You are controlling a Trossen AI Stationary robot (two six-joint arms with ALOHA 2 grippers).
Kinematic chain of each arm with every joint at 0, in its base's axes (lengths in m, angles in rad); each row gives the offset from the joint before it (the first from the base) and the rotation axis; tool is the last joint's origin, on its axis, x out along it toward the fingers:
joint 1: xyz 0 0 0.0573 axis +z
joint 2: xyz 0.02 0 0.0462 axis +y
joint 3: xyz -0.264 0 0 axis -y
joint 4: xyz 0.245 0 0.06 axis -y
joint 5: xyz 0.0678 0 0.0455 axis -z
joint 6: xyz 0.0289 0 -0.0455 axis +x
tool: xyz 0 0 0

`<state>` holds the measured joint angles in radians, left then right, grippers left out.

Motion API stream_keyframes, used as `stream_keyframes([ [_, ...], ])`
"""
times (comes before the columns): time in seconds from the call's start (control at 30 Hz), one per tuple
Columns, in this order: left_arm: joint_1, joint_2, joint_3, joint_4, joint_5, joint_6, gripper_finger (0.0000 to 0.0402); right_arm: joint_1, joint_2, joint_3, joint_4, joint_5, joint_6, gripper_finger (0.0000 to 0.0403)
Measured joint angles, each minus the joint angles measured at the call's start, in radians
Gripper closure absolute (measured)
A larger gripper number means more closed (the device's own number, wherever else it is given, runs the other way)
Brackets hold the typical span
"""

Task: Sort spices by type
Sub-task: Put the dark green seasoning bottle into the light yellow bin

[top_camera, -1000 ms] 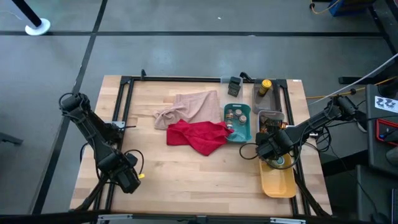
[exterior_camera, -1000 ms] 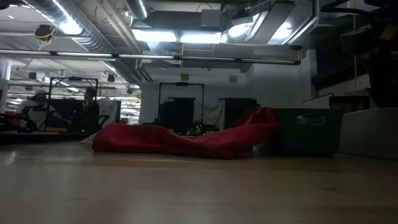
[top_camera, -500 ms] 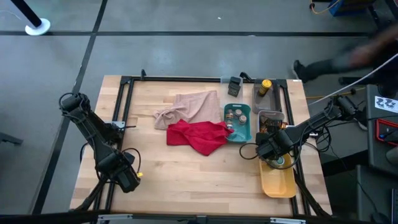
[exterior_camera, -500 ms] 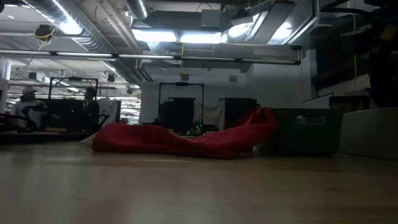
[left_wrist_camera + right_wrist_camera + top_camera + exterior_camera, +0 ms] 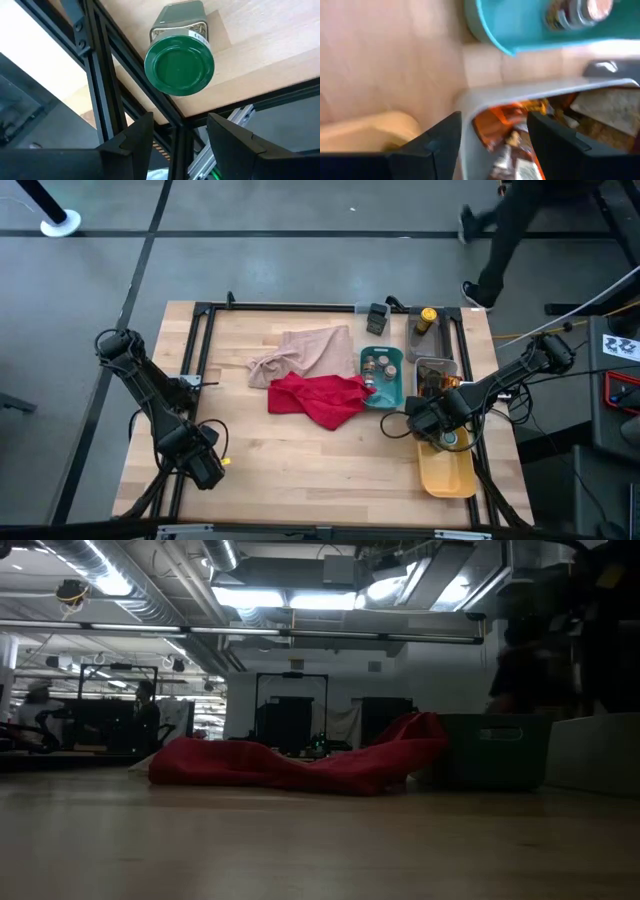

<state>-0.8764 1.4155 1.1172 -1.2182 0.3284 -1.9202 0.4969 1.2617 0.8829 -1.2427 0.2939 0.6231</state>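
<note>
Left gripper: jaws apart, nothing between them, at the table's near left corner. One green-lidded jar stands upright just ahead of it, seen only in the left wrist view.

Right gripper: jaws apart, empty, over the near end of the clear tray, beside the yellow tray.

Counts, high view: at least four trays, two cloths. The teal tray holds small jars, number not readable. One yellow-capped bottle lies at the far edge. One jar sits in the yellow tray.

The right wrist view shows orange-brown sachets in the clear tray; count unclear.

The low view shows the red cloth and a sliver of the beige cloth. A person walks past the far right corner.
</note>
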Motion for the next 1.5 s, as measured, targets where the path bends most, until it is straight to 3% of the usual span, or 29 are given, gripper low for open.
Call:
stream_keyframes([
  [0.53,-0.002,-0.002,0.000,-0.037,-0.001,0.009,0.0233,0.000,0.000,0.000,0.367,0.000,0.000,0.0178],
  [1.07,-0.073,-0.002,0.000,-0.022,-0.201,-0.144,0.0228,0.000,0.000,0.000,0.570,0.000,0.000,0.0178],
  [1.37,-0.127,-0.002,0.000,-0.032,-0.212,-0.209,0.0099,0.000,0.000,0.000,0.569,0.000,0.000,0.0178],
  [1.5,-0.138,-0.002,0.000,-0.029,-0.244,-0.197,0.0064,0.000,0.000,0.000,0.569,0.000,0.000,0.0178],
])
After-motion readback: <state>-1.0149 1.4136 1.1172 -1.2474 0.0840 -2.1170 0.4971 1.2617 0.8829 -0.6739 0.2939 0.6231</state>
